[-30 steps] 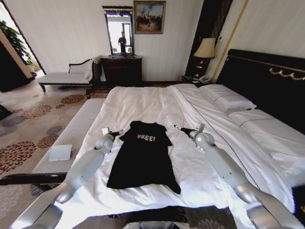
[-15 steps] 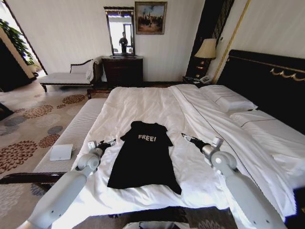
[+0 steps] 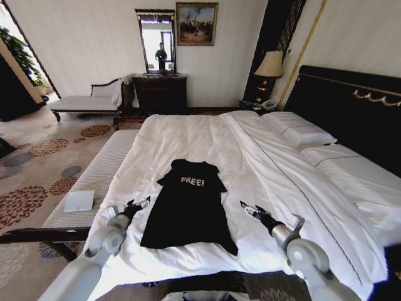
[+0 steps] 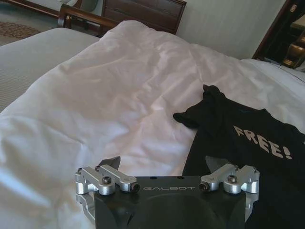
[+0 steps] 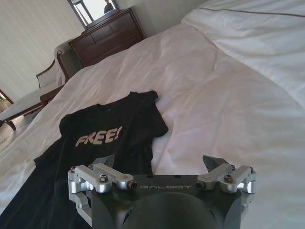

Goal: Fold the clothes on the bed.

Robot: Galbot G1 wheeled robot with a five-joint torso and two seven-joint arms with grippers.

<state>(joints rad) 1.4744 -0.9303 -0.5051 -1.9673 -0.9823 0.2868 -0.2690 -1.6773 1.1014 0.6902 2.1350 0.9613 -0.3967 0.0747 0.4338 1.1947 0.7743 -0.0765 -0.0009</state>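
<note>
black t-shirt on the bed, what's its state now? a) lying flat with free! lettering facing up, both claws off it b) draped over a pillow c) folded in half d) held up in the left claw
A: the black T-shirt lies spread flat on the bed, lettering up, with the left claw and right claw open on either side, holding nothing.

T-shirt [image 3: 188,210]: soft matt black cloth, white printed lettering.
Bed [image 3: 207,135]: white cloth sheets, creased, faint sheen; headboard dark and glossy with gold trim.
Left tool [image 4: 163,168]: matt black body, brushed silver metal links, dark screws.
Right tool [image 5: 158,163]: same matt black and bare metal finish.
Dresser [image 3: 160,93]: dark polished wood.
</note>
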